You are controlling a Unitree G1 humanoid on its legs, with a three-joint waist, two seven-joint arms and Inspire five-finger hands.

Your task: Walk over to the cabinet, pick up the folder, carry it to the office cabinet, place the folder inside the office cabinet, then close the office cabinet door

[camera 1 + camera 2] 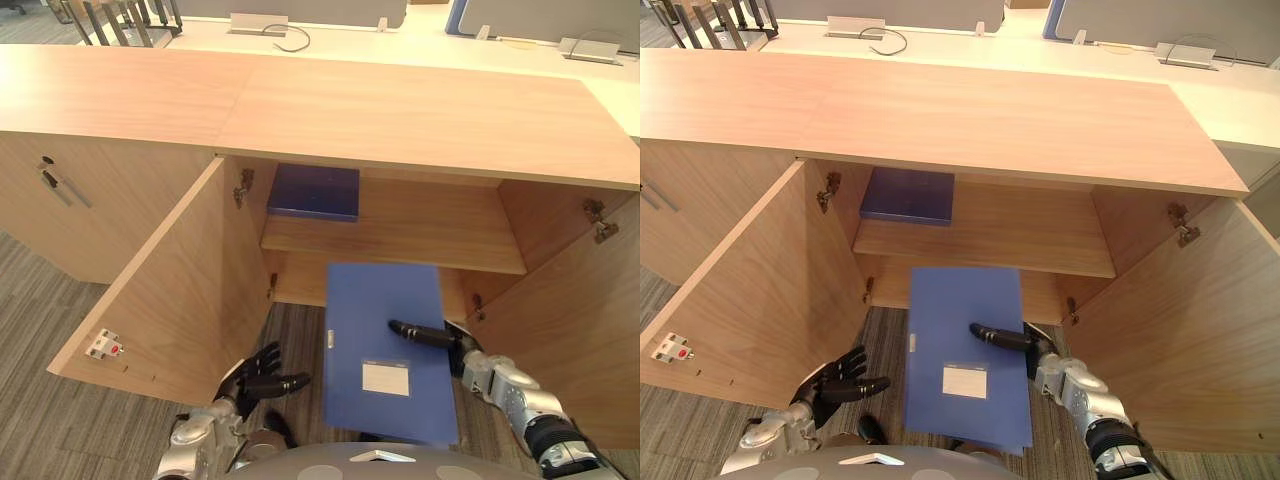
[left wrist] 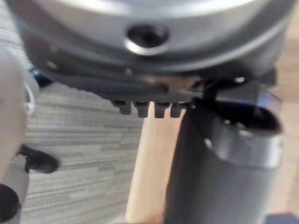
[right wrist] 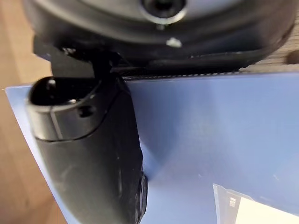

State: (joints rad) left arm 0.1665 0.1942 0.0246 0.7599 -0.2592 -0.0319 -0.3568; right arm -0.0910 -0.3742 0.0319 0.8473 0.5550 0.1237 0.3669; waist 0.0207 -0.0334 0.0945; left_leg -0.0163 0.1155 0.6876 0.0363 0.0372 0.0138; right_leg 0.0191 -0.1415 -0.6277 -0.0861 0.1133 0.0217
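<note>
The right hand (image 1: 432, 336) holds the flat blue rectangular folder with a white label (image 1: 385, 345) by one long edge. Its thumb lies flat across the top face, as the right wrist view shows close up. The fingers are hidden beneath the folder, so I judge this a pinch, not a rest.

The folder's long axis runs straight ahead, past the thumb tip, toward the open light-wood office cabinet (image 1: 420, 110). Its far short edge sits about at the front of the wooden inner shelf (image 1: 400, 235), though whether it is level with the shelf or below it I cannot tell. A second, darker blue folder (image 1: 313, 191) lies on that shelf, beyond and to the left of the carried one.

The left hand (image 1: 255, 378) hangs across the folder from the thumb, near the open left door (image 1: 160, 290), fingers loosely spread and holding nothing. The right hand is the nearer one — the push inward probably needs only a forward reach along that long axis, between the two open doors.
</note>
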